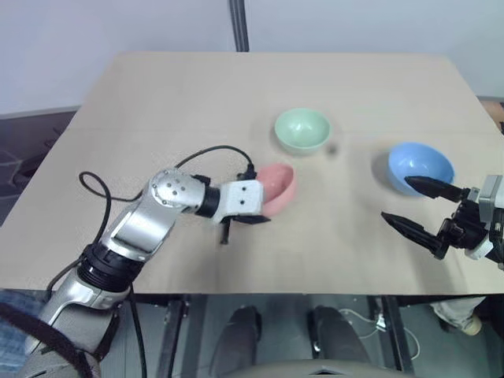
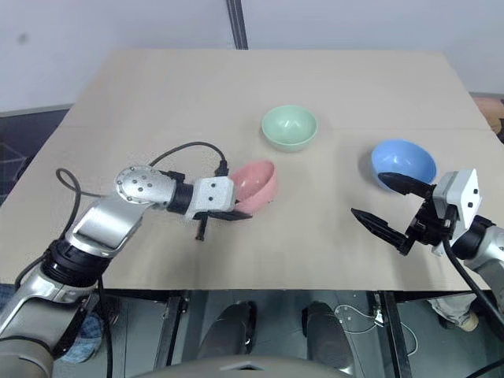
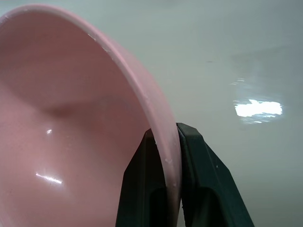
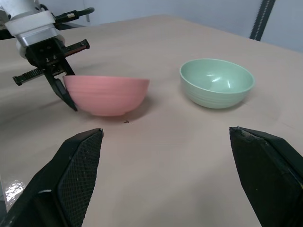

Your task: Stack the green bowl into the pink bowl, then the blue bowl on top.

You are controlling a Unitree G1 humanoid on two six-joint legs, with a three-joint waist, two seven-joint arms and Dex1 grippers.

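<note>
The pink bowl is at the middle of the table, slightly tilted, its base at or just above the tabletop. My left gripper is shut on its near-left rim, one finger inside and one outside. The green bowl stands upright behind it and a little to the right, also seen as the green bowl. The blue bowl sits at the right. My right gripper hovers open just in front of the blue bowl, pointing left toward the pink bowl, with nothing between its fingers.
The beige table has bare surface at the back and on the left. A black cable loops over my left forearm. The table's front edge runs just below both grippers. A dark post rises behind the far edge.
</note>
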